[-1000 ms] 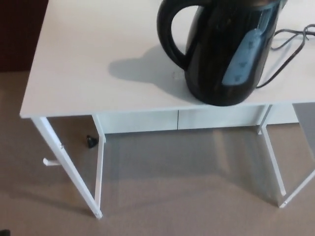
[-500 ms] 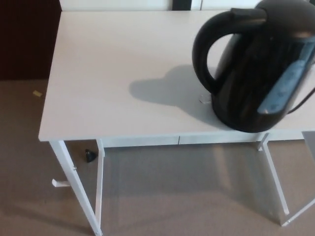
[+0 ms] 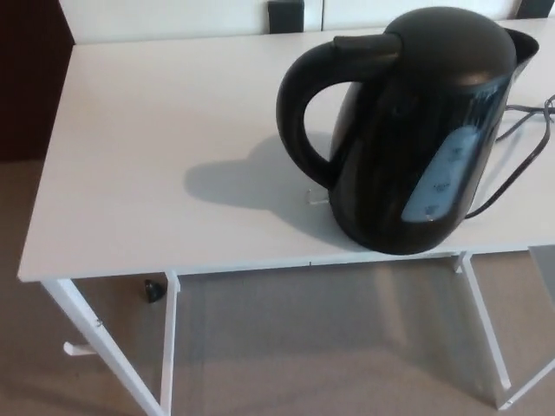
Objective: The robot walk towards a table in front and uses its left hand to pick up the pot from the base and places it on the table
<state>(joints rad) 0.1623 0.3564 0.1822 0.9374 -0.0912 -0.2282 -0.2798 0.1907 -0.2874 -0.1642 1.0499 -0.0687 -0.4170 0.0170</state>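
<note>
Black plastic forms the body of the pot (image 3: 408,139), which stands upright on the white table (image 3: 156,139), toward the 3 o'clock side of the top and close to its near edge. The loop handle (image 3: 297,104) faces 9 o'clock. The domed lid (image 3: 442,39) is closed, and the spout (image 3: 523,43) points toward 2 o'clock. A pale blue water-level window (image 3: 442,178) runs down the side facing 5 o'clock. The base cannot be told apart from the dark underside of the pot.

A dark cord (image 3: 520,165) lies on the table top at 3 o'clock of the pot, curving from the right edge of the picture back toward the pot's lower body. The pot's shadow (image 3: 230,178) falls on the table top at 9 o'clock of the pot. A small pale mark (image 3: 316,198) sits on the top just beside the pot, below the handle.

White table legs (image 3: 104,347) descend to a beige carpet (image 3: 303,347). A small black object (image 3: 153,290) lies on the carpet at 7 o'clock of the pot, beneath the table's near edge.

Neither the left hand nor the right hand is in view; whether their fingers are spread or closed cannot be told.
</note>
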